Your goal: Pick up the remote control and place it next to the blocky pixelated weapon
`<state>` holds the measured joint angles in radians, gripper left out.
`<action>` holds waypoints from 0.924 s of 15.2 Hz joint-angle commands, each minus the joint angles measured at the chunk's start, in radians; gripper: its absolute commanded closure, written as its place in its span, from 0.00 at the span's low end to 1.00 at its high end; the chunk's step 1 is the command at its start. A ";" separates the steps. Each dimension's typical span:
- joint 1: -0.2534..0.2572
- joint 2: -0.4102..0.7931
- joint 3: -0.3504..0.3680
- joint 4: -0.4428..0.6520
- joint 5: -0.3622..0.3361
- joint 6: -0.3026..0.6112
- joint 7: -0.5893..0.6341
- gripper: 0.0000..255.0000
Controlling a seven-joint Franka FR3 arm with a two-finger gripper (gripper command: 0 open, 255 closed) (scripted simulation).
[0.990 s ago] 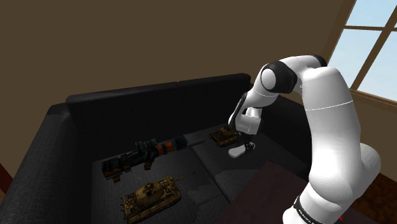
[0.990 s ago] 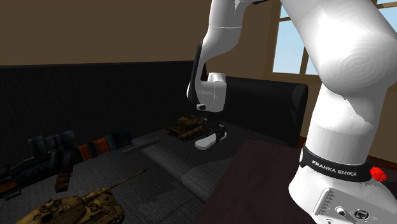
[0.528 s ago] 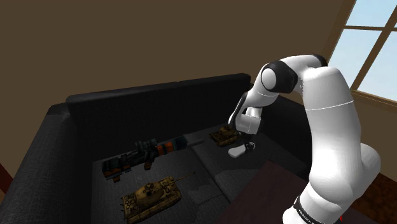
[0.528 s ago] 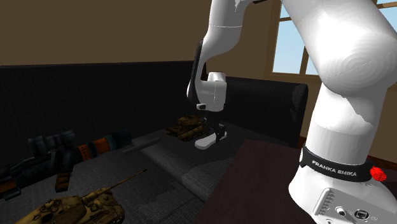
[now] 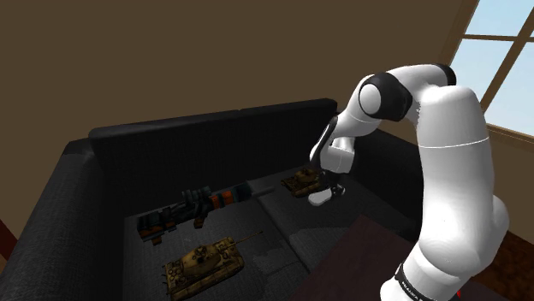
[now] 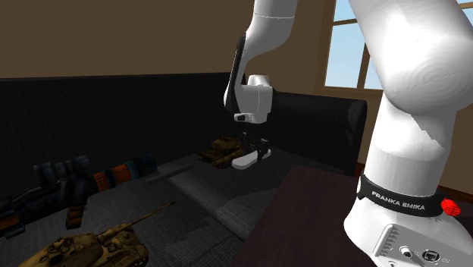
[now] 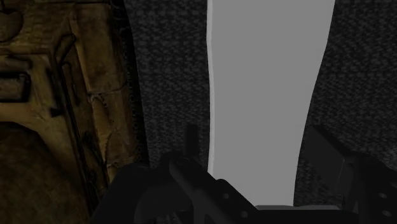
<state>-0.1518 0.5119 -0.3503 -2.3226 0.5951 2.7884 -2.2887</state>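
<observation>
The remote control (image 6: 245, 160) is a plain white, elongated slab, and it hangs just above the black sofa seat (image 5: 257, 231). My gripper (image 6: 254, 146) is shut on it from above. In the wrist view the remote (image 7: 267, 83) runs straight out between the two black fingers (image 7: 191, 165). In the shoulder view the gripper (image 5: 329, 185) holds the remote (image 5: 318, 197) beside a small camouflage tank (image 5: 302, 182). The blocky pixelated weapon (image 5: 192, 208) is dark and long with orange bits. It lies along the sofa back, towards the shoulder view's left (image 6: 68, 186).
The small tank (image 7: 57, 95) sits close beside the held remote. A larger camouflage tank (image 5: 204, 263) stands on the seat's near side. A dark table top (image 5: 359, 256) lies by the stand. The sofa back and arms (image 5: 214, 128) wall the seat. A window (image 5: 505, 60) is at the right.
The arm has risen slightly. The remote has come up a little with the gripper. The tanks and the weapon have not moved.
</observation>
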 commanded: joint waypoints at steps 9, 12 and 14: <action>0.094 -0.138 -0.121 -0.043 -0.132 -0.093 0.101 1.00; 0.120 -0.180 -0.156 -0.051 -0.177 -0.122 0.135 1.00; 0.136 -0.207 -0.177 -0.055 -0.208 -0.142 0.158 1.00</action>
<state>-0.0236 0.3201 -0.5155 -2.3746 0.4040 2.6571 -2.1420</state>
